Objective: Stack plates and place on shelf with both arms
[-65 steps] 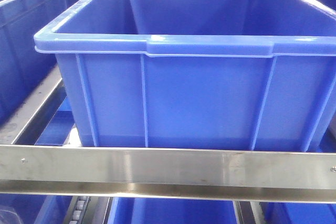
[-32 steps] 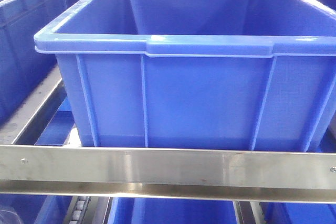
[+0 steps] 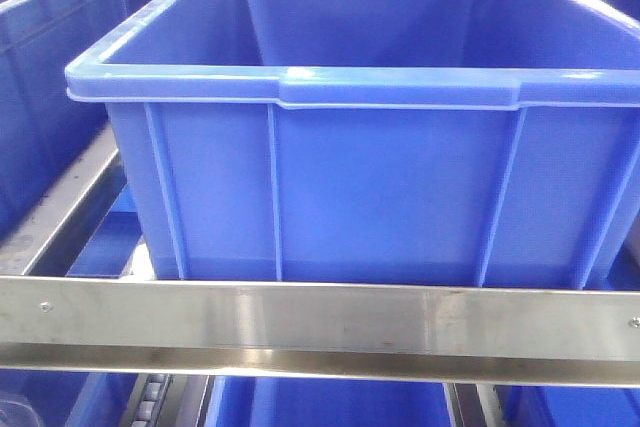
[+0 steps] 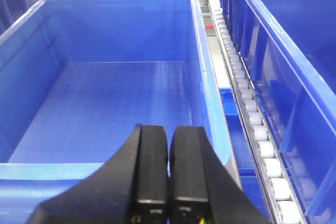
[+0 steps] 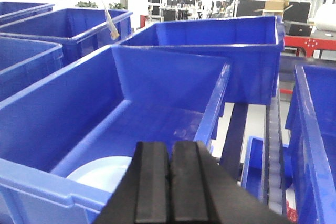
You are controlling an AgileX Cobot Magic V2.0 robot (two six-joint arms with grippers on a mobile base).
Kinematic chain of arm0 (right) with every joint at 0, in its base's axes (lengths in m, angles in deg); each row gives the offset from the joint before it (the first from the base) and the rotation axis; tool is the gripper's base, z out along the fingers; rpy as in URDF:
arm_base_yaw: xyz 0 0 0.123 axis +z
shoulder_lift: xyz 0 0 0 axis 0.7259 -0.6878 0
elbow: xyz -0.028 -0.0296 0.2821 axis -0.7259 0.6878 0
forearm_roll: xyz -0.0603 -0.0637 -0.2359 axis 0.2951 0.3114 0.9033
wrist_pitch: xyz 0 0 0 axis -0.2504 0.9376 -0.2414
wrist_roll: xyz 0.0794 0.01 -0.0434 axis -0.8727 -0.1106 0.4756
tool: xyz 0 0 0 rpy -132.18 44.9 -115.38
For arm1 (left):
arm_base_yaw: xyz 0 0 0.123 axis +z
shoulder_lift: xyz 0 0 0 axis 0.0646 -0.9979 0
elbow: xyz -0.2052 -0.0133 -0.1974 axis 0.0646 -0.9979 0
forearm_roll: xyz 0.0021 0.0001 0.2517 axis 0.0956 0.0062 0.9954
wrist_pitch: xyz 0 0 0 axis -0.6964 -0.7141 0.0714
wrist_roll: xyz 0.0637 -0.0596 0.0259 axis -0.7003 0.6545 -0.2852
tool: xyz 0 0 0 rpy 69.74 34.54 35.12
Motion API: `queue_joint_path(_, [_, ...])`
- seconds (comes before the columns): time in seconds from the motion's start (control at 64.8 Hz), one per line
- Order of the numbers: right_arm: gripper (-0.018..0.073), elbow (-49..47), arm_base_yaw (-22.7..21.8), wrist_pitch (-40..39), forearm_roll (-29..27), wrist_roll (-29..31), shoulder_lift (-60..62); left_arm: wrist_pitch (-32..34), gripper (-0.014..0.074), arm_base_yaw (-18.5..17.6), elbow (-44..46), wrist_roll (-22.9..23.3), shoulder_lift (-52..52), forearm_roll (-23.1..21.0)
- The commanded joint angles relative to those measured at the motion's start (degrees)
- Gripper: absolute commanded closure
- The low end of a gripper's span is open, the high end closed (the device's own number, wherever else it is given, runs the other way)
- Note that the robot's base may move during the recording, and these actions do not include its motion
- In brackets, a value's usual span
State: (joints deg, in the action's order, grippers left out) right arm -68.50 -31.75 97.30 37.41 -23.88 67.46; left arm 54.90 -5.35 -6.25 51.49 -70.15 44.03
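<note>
Filling most of the front view, one big blue crate (image 3: 370, 147) sits on the shelf (image 3: 320, 319), its brushed steel front rail running the full width just below the crate's base. A second crate (image 3: 50, 67) stands to its left with a slanted steel track between them, and more blue plastic shows under the rail.

The left pincer (image 4: 168, 174) has its two black fingers (image 4: 152, 171) pressed together with nothing between them, poised over the near rim of an open crate (image 4: 105, 93) whose smooth floor is bare. One roller track (image 4: 247, 103) of white wheels runs along that crate's right wall, separating it from the next crate (image 4: 294, 66).

The right pincer (image 5: 169, 182) is likewise pressed together and holds nothing. It sits above the near rim of another crate (image 5: 131, 103), and a pale plate (image 5: 100, 174) lies on that crate's floor at the near end, partly hidden by the rim and the fingers; whether it is one plate or two stacked cannot be told. The rest of this crate's floor is open. At least four further crates surround it, with a narrow gap and track to the right.
</note>
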Motion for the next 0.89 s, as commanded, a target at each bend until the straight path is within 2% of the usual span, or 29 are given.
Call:
queue_joint_path(0.0, [0.0503,-1.64,-0.22,-4.63,0.06,0.62,-0.64,4.91,0.0514,-0.15,1.57,0.53,-0.85,-0.51])
queue_joint_path(0.139, [0.0503,-1.64,-0.77,-1.35,0.06,0.62,-0.52,4.91,0.0514,-0.15,1.57,0.53,-0.85,-0.51])
queue_joint_path(0.231, [0.0503,-0.96,-5.46,2.01,0.06,0.62,0.20,4.91,0.0514,-0.15,1.57,0.53,-0.85,-0.51])
queue_joint_path(0.293, [0.0503,0.19,-9.34,2.02,0.06,0.62,1.01,4.91,0.0514,-0.15,1.57,0.53,-0.85,-0.51])
queue_joint_path(0.416, [0.0503,4.08,-14.19,0.12,0.04,0.62,3.00,4.91,0.0514,-0.15,1.57,0.53,-0.85,-0.51])
queue_joint_path(0.602, [0.0503,14.22,-14.83,-5.77,-1.84,0.58,8.43,4.91,0.0514,-0.15,1.57,0.53,-0.85,-0.51])
queue_joint_path(0.802, [0.0503,23.90,-14.80,-14.59,-2.47,0.58,8.40,4.91,0.0514,-0.15,1.57,0.53,-0.85,-0.51])
queue_joint_path(0.879, [0.0503,23.72,-14.80,-11.16,-2.47,0.58,8.40,4.91,0.0514,-0.15,1.57,0.53,-0.85,-0.51])
